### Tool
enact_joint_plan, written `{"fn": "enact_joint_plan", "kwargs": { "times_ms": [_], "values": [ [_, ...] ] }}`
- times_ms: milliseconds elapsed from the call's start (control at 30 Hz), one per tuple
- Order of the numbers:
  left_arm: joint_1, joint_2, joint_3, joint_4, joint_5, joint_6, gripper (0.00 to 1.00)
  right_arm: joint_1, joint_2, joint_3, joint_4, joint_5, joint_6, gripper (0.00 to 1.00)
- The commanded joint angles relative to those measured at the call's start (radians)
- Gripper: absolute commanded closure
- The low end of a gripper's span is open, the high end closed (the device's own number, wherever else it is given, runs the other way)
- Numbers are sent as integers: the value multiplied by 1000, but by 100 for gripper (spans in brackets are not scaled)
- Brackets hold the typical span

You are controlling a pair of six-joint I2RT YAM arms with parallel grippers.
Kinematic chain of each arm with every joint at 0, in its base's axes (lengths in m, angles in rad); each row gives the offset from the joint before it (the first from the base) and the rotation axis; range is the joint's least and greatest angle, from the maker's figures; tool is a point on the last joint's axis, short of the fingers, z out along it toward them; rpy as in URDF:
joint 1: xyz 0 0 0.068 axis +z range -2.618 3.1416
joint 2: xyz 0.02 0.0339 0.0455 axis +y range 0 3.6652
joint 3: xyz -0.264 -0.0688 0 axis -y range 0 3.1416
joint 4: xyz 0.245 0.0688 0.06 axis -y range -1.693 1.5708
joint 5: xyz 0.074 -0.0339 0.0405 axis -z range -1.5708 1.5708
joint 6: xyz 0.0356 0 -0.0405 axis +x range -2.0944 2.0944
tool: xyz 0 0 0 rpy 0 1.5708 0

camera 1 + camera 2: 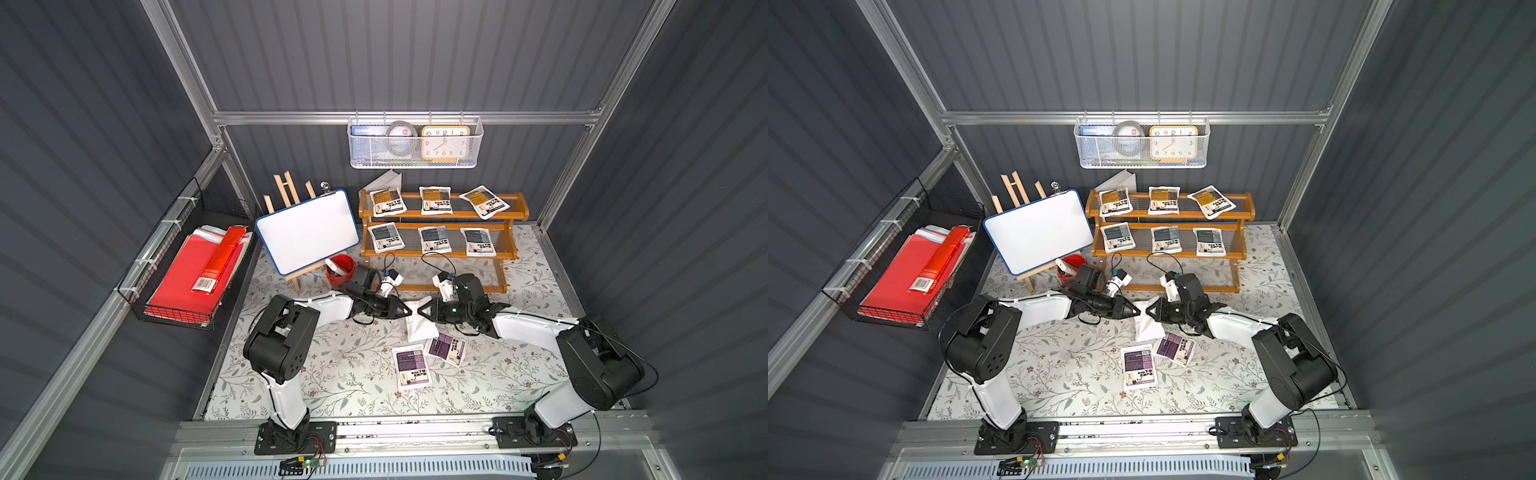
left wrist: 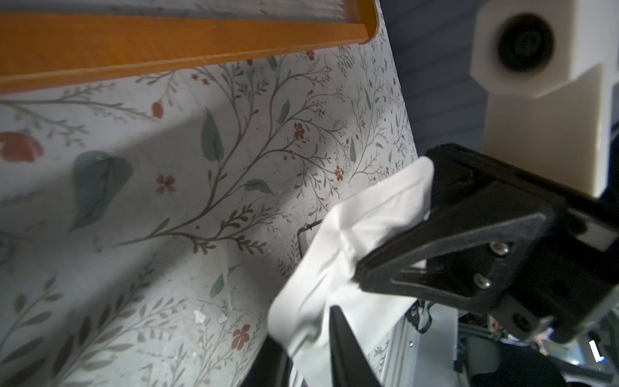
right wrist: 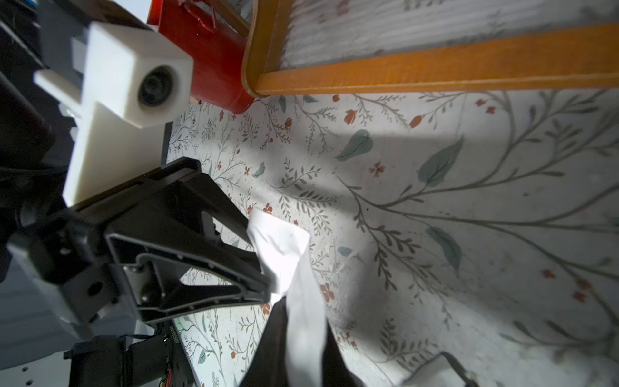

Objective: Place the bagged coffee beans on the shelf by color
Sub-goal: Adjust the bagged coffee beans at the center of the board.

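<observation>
The bag in play is a white pouch [image 1: 420,323], held up just in front of the shelf [image 1: 517,210], before the left half of its lowest tier [image 1: 490,286]. That tier is bare. The two tier above it each carry a row of three, amber labels on the top tier and blue-grey on the middle one. Only the pouch's plain back shows, so its colour cannot be read. With two purple-labelled pouches [image 1: 411,368] [image 1: 446,349] lying on the tabletop [image 1: 332,374] farther out from the shelf, it is probably the third purple one. Both tools meet at the pouch's shelf-side end. The right tool [image 1: 419,312] has its jaws pinched tight on the white film. The left tool [image 1: 408,311] has its jaws a little apart around the same edge, and whether it is gripping cannot be told. The pouch's long axis runs roughly straight out from the shelf front, with the free end drooping away from the shelf. Both arms are about equally near the shelf, so the placement would likely fall to the right arm. It would need a short carry straight toward the shelf, turning the pouch flat onto the slats.
</observation>
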Motion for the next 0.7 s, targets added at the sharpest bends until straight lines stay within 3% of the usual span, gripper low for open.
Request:
{"fn": "enact_joint_plan", "kwargs": {
  "times_ms": [0,167,467,567,667],
  "values": [
    [47,-24,-24,77,-21,-113,67,11,-37,69,-151,170,-78,100],
    [60,-70,-20,123,-127,-222,52,68,-15,198,-409,505,-195,100],
    [63,-99,-39,66,-297,-300,47,307,250,446,-792,1125,-229,100],
    [63,-104,-42,27,-375,-306,46,382,348,496,-854,1256,-218,100],
    [67,-102,-40,-6,-426,-310,46,438,391,524,-866,1274,-206,96]
  ]
}}
